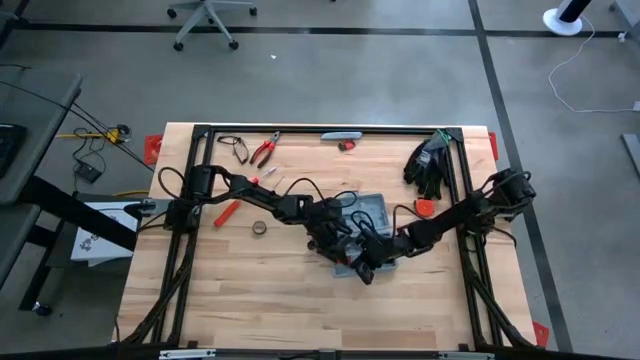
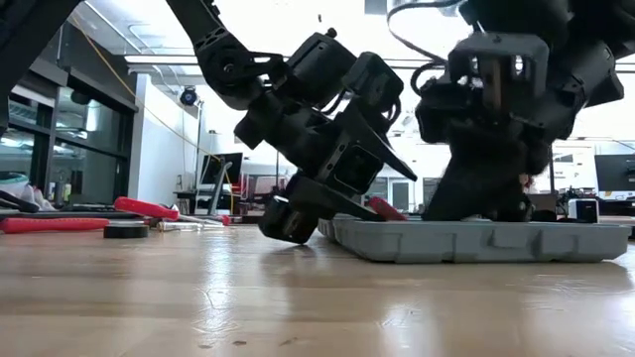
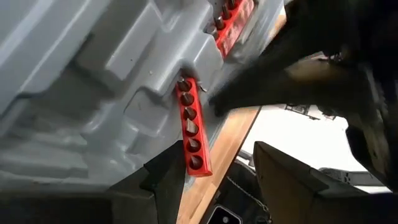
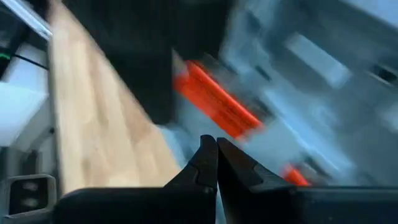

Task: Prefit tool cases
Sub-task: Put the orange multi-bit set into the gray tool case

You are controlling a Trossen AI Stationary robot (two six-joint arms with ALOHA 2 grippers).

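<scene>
Tool case (image 1: 372, 209): flat, rectangular, grey-blue plastic, lying open near the middle of the wooden surface (image 1: 250, 290). Moulded grey interior with stepped recesses; red bit holder (image 3: 191, 134) seated in a slot along one edge, row of dark sockets visible in it. Second red strip (image 3: 233, 22) farther along the same edge. In the low view, seen as a shallow grey tray (image 2: 476, 241) resting flat on the surface.

Left end effector (image 3: 214, 177): fingers spread apart, the near end of the red bit holder between them, not yet gripped, tilted down directly over the case edge, rest of the holder just ahead of the fingertips.

Right end effector (image 4: 216, 163): fingers pressed together, gripping nothing, positioned above the case interior, a red strip (image 4: 217, 102) just ahead.

Both end effectors close together over the case. Beyond the left end effector, well apart: red-handled pliers (image 1: 264, 150), roll of tape (image 1: 259, 229). Black glove (image 1: 428, 160) beyond the right end effector.
</scene>
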